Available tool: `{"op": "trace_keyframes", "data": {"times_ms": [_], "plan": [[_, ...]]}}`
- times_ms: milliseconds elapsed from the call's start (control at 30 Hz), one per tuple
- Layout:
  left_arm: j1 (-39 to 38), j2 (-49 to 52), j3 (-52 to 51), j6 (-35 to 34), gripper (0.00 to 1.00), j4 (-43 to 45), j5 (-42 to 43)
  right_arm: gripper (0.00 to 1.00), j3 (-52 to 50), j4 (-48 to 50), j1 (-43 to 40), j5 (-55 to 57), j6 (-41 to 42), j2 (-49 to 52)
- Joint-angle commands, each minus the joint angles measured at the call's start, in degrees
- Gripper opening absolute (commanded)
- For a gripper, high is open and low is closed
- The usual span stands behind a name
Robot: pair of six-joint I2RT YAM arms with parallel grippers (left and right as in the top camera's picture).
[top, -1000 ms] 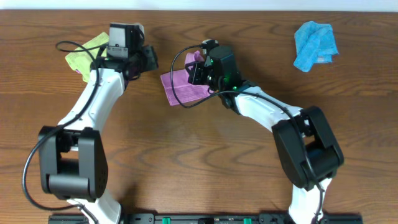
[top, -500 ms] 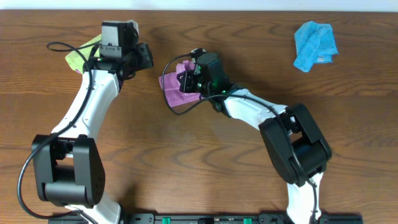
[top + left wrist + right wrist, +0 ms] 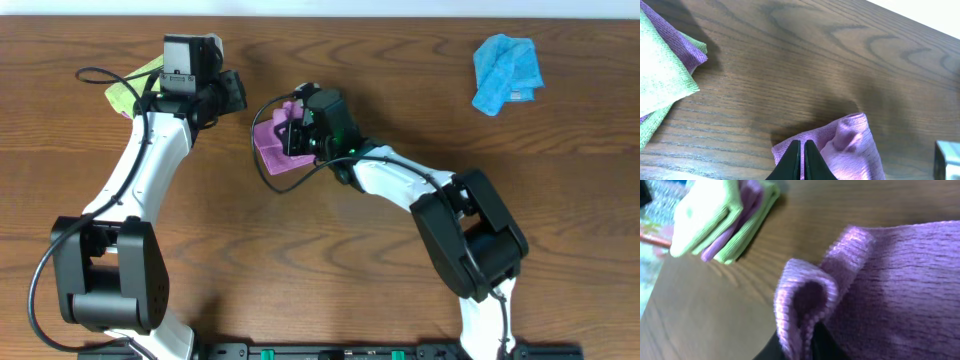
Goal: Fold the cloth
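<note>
The fold is under way: the cloth (image 3: 268,146), bunched on the bench (image 3: 330,260), is being let go at a doubled edge by the right jaws. The left jaws (nearby) are pressed together, empty. Next, that edge must be drawn across and flattened.

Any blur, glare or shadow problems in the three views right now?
Overhead: sharp, evenly lit, no glare. Left wrist: dark soft shadows across the table; cloth reasonably sharp. Right wrist: cloth fold is close-up and soft; lime-green cloth washed out by glare.
</note>
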Motion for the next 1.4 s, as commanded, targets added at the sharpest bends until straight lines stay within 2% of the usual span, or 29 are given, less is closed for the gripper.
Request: {"op": "trace_keyframes", "data": {"times_ms": [0, 300, 533, 733, 767, 800, 833, 900, 933, 1000, 1033, 1133, 1233, 1367], "plan": [[0.46, -1.11, 1.62, 0.68, 0.05, -0.17, -0.22, 0.16, 1.07, -0.26, 1.81, -1.99, -1.42, 1.16], [2.16, -1.42, 1.62, 0.66, 0.06, -0.13, -0.2, 0.29, 1.07, -0.59, 3.85, -4.33, -1.79, 1.16], [4.57, -2.4, 1.62, 0.63, 0.06, -0.15, -0.17, 0.47, 1.07, -0.24, 4.26, -6.34, -2.91, 1.16], [5.66, -2.91, 1.62, 0.66, 0.06, -0.52, 0.26, 0.47, 1.09, 0.17, 3.61, -6.8, -3.72, 0.42], [5.77, -3.19, 1.62, 0.66, 0.08, -0.76, 0.26, 0.49, 1.09, 0.17, 3.26, -6.67, -3.69, 0.04], [5.88, -3.5, 1.62, 0.66, 0.11, -1.01, 0.26, 0.54, 1.09, 0.15, 2.73, -6.62, -3.74, -0.48], [6.05, -3.91, 1.62, 0.68, 0.19, -1.36, 0.26, 0.59, 1.09, 0.15, 2.14, -6.62, -3.78, -1.18], [6.4, -4.92, 1.62, 0.66, 0.38, -2.6, 0.26, 0.66, 1.09, 0.04, 0.79, -6.64, -3.93, -2.51], [6.67, -5.53, 1.62, 0.66, 0.52, -3.3, 0.26, 0.69, 1.09, -0.13, 0.07, -6.64, -3.93, -3.28], [7.28, -7.13, 1.62, 0.66, 0.68, -5.64, 0.48, 0.86, 1.09, -0.57, -2.08, -6.64, -3.93, -5.55], [7.61, -7.91, 1.62, 0.66, 0.77, -6.75, 1.16, 0.99, 1.09, -0.92, -3.04, -6.69, -4.22, -6.54], [8.37, -9.86, 1.62, 0.66, 0.96, -10.03, 4.26, 0.99, 1.09, -3.89, -5.79, -6.67, -5.42, -10.14], [9.07, -11.21, 1.62, 0.63, 0.95, -13.27, 8.33, 0.99, 1.07, -9.6, -8.59, -6.82, -6.82, -14.32], [9.75, -11.47, 1.6, 0.61, 0.95, -17.9, 14.43, 0.99, 1.07, -23.69, -12.41, -6.73, -16.13, -22.21]]}}
